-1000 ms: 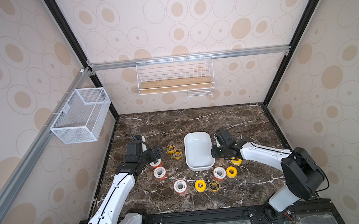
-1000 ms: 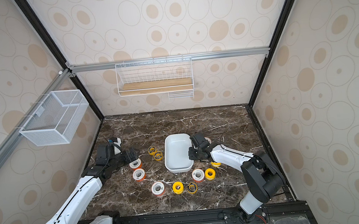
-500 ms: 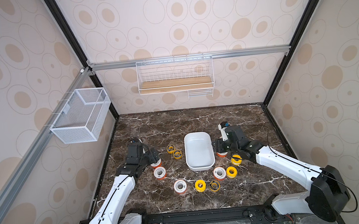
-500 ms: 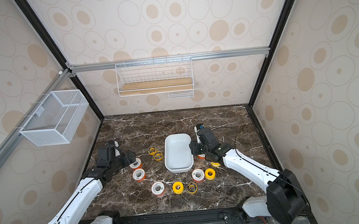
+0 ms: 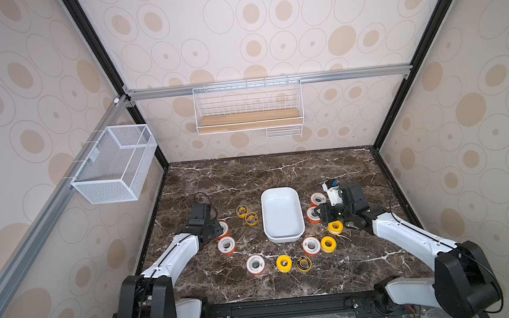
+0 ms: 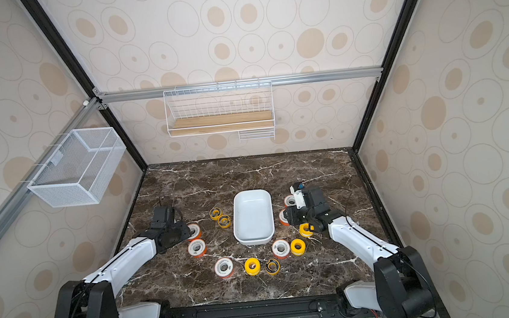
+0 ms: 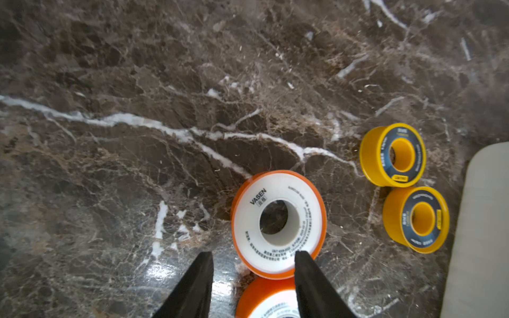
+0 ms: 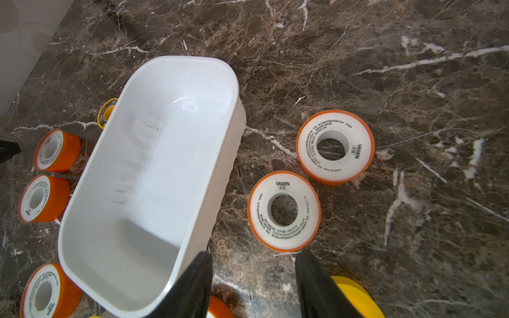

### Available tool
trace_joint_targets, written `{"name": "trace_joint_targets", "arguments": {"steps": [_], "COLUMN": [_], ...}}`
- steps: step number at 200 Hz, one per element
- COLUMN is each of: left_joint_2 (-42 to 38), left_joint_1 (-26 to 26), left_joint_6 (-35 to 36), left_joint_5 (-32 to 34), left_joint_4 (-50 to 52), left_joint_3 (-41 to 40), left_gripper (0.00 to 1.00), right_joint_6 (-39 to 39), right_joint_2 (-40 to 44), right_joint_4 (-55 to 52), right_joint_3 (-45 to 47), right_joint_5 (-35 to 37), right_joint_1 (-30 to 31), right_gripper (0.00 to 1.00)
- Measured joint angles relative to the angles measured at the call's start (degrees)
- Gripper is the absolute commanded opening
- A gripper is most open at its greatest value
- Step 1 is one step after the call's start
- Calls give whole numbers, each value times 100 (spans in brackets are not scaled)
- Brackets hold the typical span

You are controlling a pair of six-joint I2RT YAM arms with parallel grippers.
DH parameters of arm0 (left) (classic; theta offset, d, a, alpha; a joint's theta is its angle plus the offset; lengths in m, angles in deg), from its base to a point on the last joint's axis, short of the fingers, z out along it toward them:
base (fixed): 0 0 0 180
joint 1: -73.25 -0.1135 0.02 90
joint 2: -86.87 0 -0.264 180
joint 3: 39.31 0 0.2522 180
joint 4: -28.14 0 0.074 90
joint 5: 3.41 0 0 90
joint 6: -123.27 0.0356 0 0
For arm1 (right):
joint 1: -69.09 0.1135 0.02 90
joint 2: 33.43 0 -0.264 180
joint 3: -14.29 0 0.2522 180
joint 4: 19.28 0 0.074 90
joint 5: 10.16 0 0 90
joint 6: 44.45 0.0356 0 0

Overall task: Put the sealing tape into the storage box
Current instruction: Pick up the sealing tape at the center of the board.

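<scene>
Picking the first tape spools (image 5: 226, 245) is in hand; all lie near the empty box (image 5: 284, 237). Left gripper (image 7: 252, 252) and right gripper (image 8: 253, 251) stand spread (nothing held). Next: straddle one spool, close.

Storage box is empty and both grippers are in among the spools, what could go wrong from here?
The left gripper sits by two orange spools close together, so closing may pinch one and shove the other. One finger of the right gripper overlaps the storage box rim in the wrist view; descending could bump the box.
</scene>
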Motion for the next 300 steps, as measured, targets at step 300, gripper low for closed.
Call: {"name": "trace_joint_targets", "arguments": {"steps": [300], "left_joint_2": [1563], "left_joint_1": [-2], "left_joint_6": [192], "left_joint_5": [20], "left_joint_4": [-264], "left_joint_3": [651], "left_gripper": [36], "right_joint_6": [-330], "right_joint_2": [-166], "right_joint_4": [59], "right_joint_3": [52], "right_joint_5": [20], "right_joint_1": [-125], "right_gripper": [58]}}
